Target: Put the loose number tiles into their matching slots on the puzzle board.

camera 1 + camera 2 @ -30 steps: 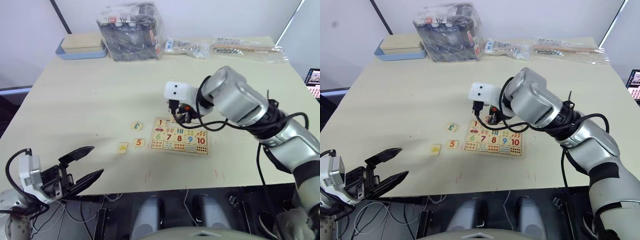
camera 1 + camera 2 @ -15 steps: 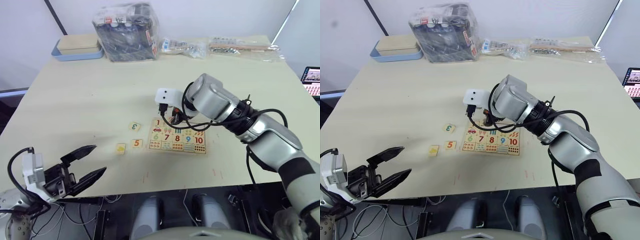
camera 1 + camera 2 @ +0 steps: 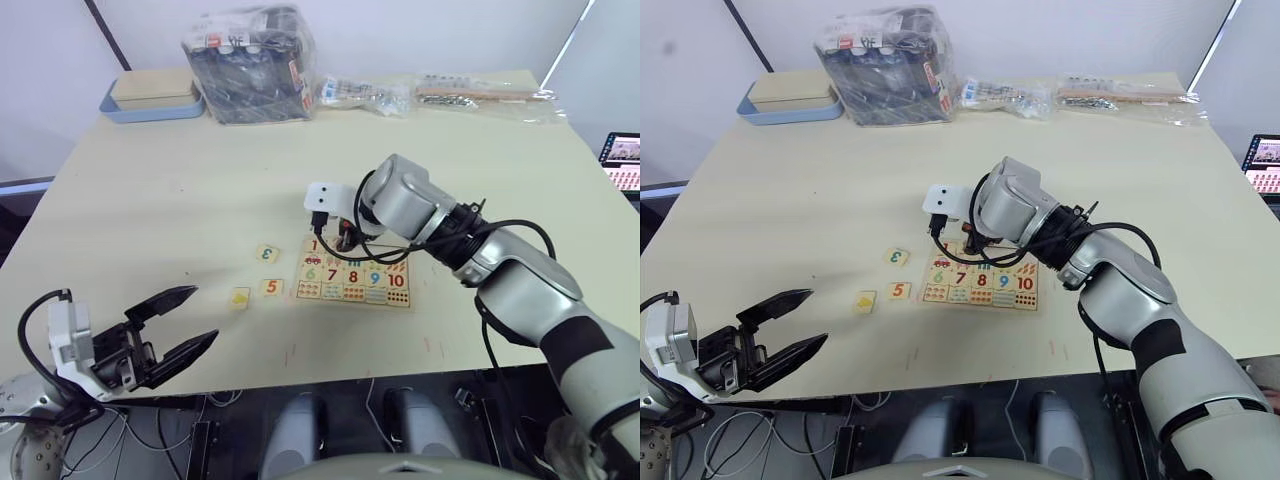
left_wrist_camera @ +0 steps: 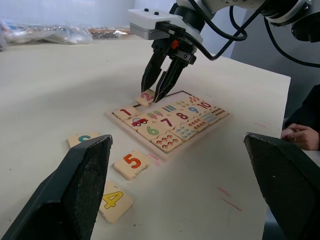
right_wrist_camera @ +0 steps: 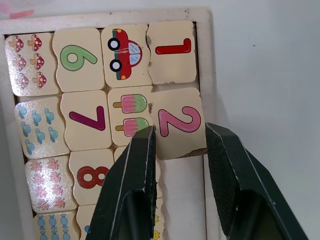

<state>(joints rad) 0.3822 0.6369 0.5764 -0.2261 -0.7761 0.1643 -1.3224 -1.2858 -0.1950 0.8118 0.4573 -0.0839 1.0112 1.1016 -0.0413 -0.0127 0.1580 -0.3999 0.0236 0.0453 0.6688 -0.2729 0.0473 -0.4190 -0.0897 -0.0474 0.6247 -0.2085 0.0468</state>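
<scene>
The puzzle board (image 3: 352, 304) lies at mid-table, its grid mostly filled with coloured tiles. My right gripper (image 3: 343, 240) points down at the top row, beside the seated 1 tile (image 5: 171, 52). Its fingers (image 5: 142, 165) press both sides of the pink 2 tile (image 5: 179, 122), which sits tilted, partly over the rim (image 5: 100, 19). Left of the board lie three loose number tiles: a green 3 (image 3: 267, 253), an orange 5 (image 3: 271, 287) and a yellow 4 (image 3: 240, 297). My left gripper (image 3: 205, 314) hangs open and holds nothing at the table's near left edge.
A blue-rimmed box (image 3: 155, 93), a black bundle in plastic (image 3: 245, 60) and clear packets (image 3: 365, 93) line the far edge. A person's hand (image 4: 299, 134) rests beyond the table's right side, by a lit screen (image 3: 622, 160).
The head view has shifted. My right gripper has stayed over the board's top row and edged toward the 1 tile. The left gripper remains open in much the same place.
</scene>
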